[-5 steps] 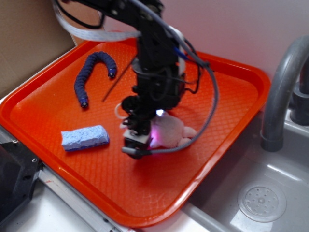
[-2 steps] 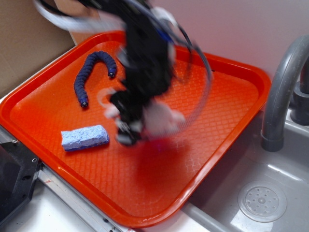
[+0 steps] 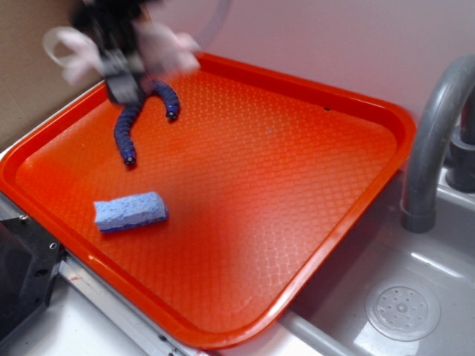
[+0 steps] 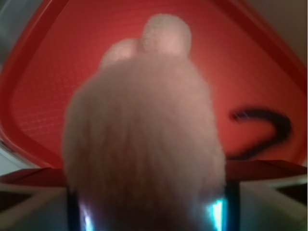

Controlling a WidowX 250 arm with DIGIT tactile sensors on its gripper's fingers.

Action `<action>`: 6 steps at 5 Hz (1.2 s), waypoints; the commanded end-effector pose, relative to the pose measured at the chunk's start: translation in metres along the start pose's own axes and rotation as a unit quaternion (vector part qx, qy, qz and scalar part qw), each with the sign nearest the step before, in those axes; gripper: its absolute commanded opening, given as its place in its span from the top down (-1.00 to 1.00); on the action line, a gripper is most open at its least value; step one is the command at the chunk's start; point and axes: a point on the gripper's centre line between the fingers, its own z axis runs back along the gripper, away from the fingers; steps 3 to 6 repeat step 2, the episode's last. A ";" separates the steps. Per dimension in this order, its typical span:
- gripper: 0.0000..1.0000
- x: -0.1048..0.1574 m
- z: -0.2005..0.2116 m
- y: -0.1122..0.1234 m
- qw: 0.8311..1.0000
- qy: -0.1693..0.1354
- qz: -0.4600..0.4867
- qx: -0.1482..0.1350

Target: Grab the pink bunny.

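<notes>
My gripper (image 3: 119,70) is shut on the pink bunny (image 3: 159,46) and holds it in the air over the tray's far left corner, blurred by motion. Its whitish looped ear (image 3: 65,50) sticks out to the left. In the wrist view the fuzzy pale pink bunny (image 4: 144,134) fills the middle of the frame between the jaws, its stubby feet (image 4: 163,33) pointing away. The orange tray (image 4: 57,62) lies far below.
The dark blue segmented worm toy (image 3: 128,122) lies at the tray's far left, under the gripper; it shows in the wrist view (image 4: 262,130) too. A blue sponge block (image 3: 130,211) lies near the tray's (image 3: 297,185) left front. A grey faucet (image 3: 430,141) and sink (image 3: 401,304) are at the right.
My gripper has lifted the bunny off the middle of the tray and carried it up and to the far left, above the worm toy.
</notes>
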 end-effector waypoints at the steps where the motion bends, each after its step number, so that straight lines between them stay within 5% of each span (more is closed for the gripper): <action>1: 1.00 -0.032 0.038 0.007 0.985 -0.043 0.169 0.001; 2: 1.00 -0.029 0.034 0.008 0.983 -0.063 0.169 -0.011; 6: 1.00 -0.029 0.034 0.008 0.983 -0.063 0.169 -0.011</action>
